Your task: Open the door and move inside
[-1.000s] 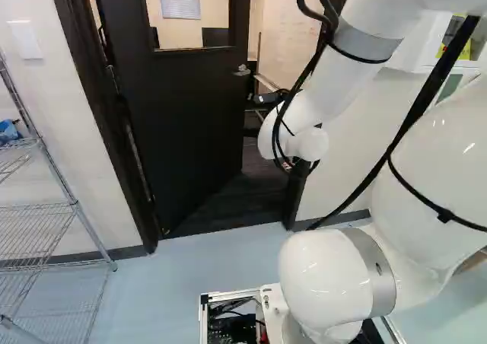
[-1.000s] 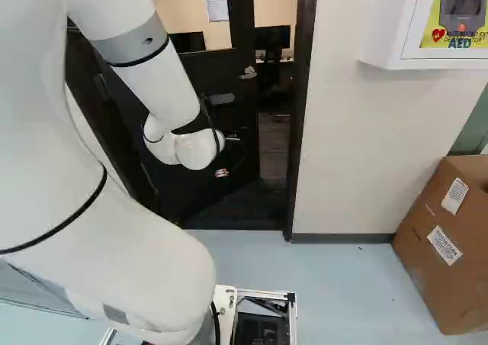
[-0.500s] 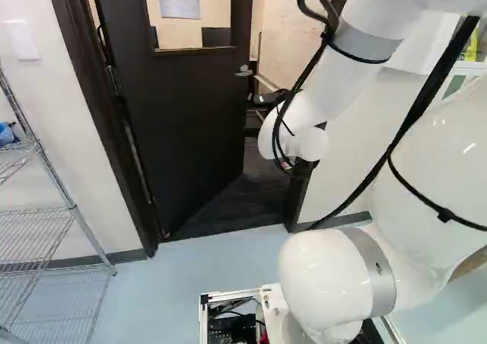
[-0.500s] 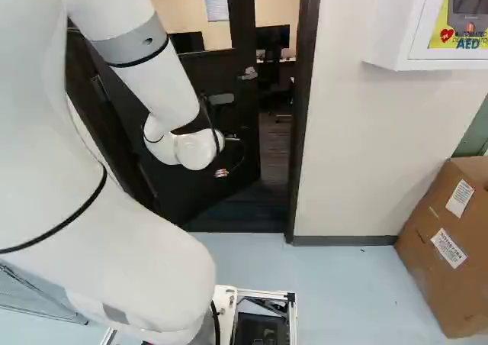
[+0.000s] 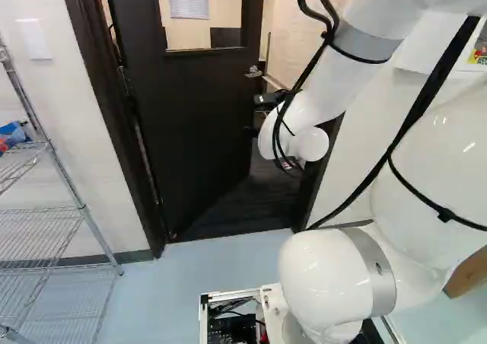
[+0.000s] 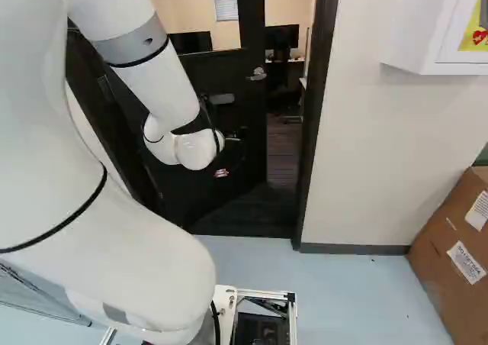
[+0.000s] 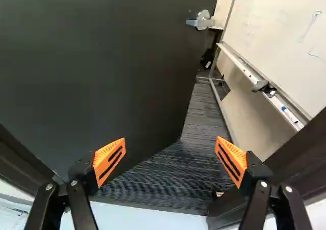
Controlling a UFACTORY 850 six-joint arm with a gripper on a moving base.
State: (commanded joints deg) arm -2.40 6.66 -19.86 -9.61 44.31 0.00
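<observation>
Door edge (image 7: 193,82): ahead of the fingers (image 7: 109,161), facing the space between them.
Doorway gap: runs ahead between door edge and door frame (image 7: 300,159), over dark ribbed flooring (image 7: 173,181).
Door frame: flanks the fingers on both sides.
Door (image 5: 198,116): stands partly open ahead of the fingers, swung away from them.
Handle (image 7: 204,21): farther ahead, close to the door edge.
Fingers: spread wide, holding nothing.
Arm (image 5: 327,85): reaches forward, wrist bent at the doorway.
Tray (image 7: 239,62): beyond the right finger, carrying eraser (image 7: 260,86) and marker (image 7: 289,114).
Rack (image 5: 46,237): well left of the fingers, holding a blue-and-red item (image 5: 14,133).
Box (image 6: 450,261): well right of them, contents out of sight.
</observation>
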